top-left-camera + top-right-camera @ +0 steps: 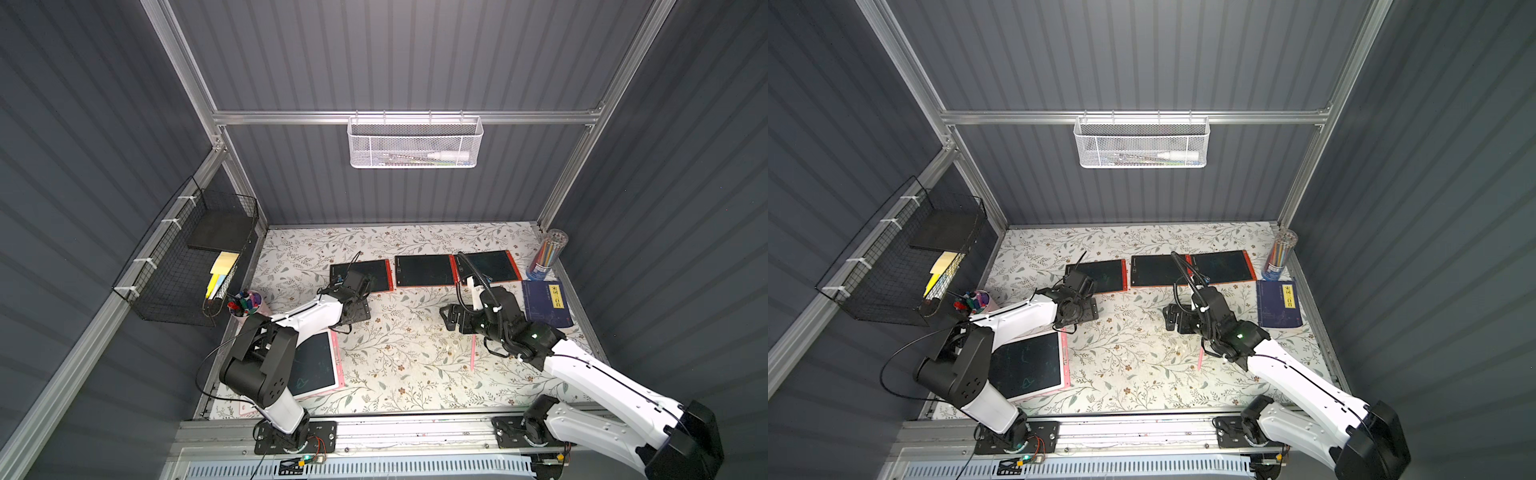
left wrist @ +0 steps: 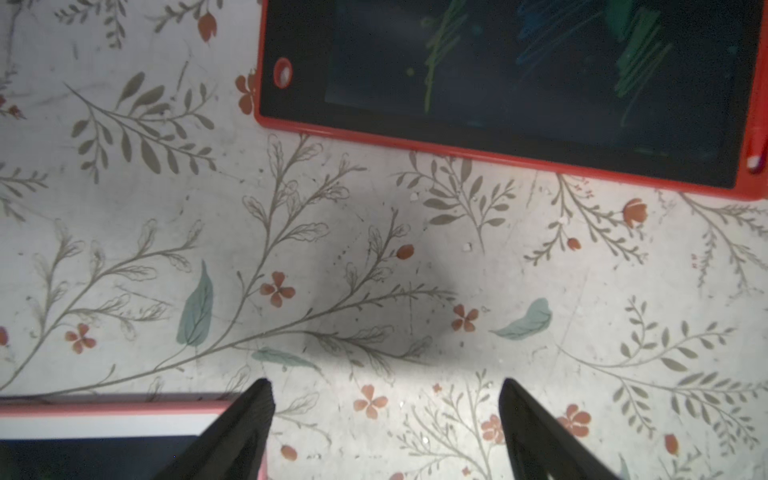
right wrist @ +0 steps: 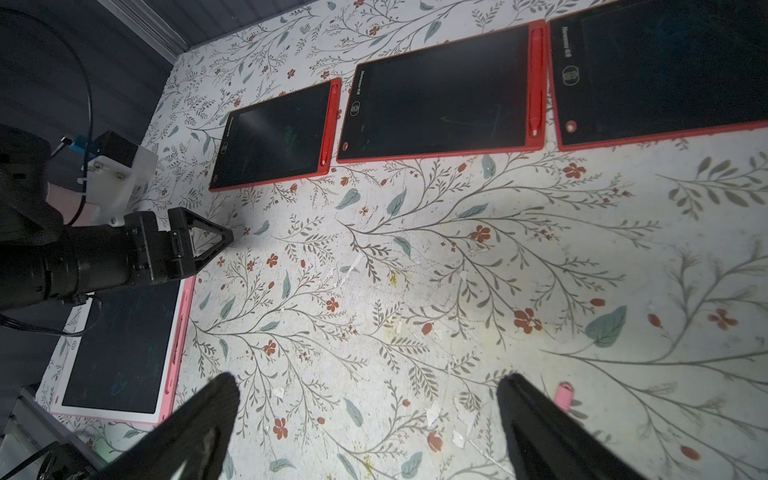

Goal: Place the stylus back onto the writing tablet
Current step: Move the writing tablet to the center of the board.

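A thin pink stylus (image 1: 473,353) lies on the floral table, part of it under my right arm; in the right wrist view its end (image 3: 563,395) shows just beside one finger. The writing tablet (image 1: 316,361), white with a pink frame and a dark screen, lies at the front left, partly under my left arm. My left gripper (image 1: 359,311) hovers open past the tablet's far right corner (image 2: 104,419), with nothing between the fingers. My right gripper (image 1: 449,318) is open and empty too, low over the table, with the stylus just in front of it, towards the table's front edge.
Three red-framed tablets (image 1: 424,270) lie in a row at the back, red styluses clipped on two of them. A blue book (image 1: 546,303) and a tube of coloured pencils (image 1: 546,253) stand at the right. A marker cup (image 1: 245,303) and a wire basket (image 1: 199,257) are at the left.
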